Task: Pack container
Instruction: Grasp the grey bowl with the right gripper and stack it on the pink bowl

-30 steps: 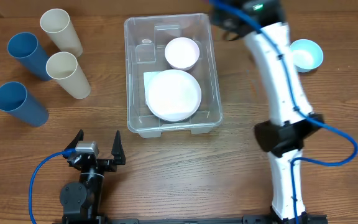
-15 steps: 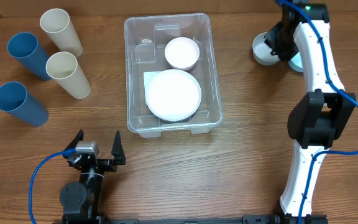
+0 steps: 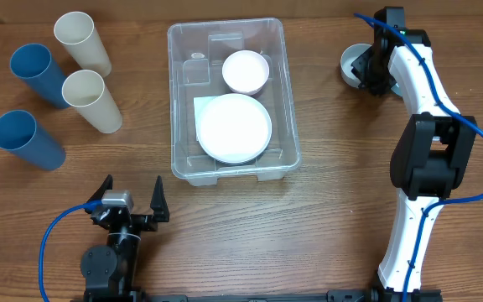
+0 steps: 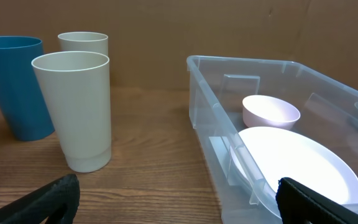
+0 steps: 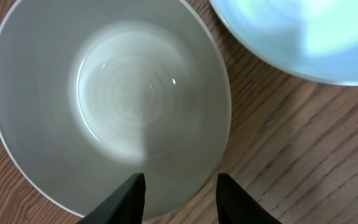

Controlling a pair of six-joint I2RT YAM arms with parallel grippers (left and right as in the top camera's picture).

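1. You have the container [image 3: 175, 101] at the upper centre of the overhead frame, standing on the desk [image 3: 325, 210]. It already holds a white plate [image 3: 234, 127] in its lower half and a pale bowl [image 3: 245, 71] above it, both lying flat on the bottom.
2. Your right end effector [image 5: 180, 199] is at the upper right of the overhead frame, well apart from the container. Its fingers are spread and hold nothing. In the right wrist view they sit on either side of the lower right rim of a grey bowl [image 5: 110, 106]. Whether they touch the rim you cannot tell.
3. A light blue bowl [image 5: 303, 31] lies just beside the grey one, at the upper right of the wrist frame.
4. The step in hand looks like picking up the grey bowl, one more item for the container.
5. Next, lower so one finger goes inside the rim and one outside, then close on it. Keep the outer finger clear of the light blue bowl.
6. Your left end effector [image 3: 132, 186] sits at the lower left of the overhead frame, fingers apart and empty.
7. Four cups [image 3: 90, 99] stand upright at the upper left, not yet packed.
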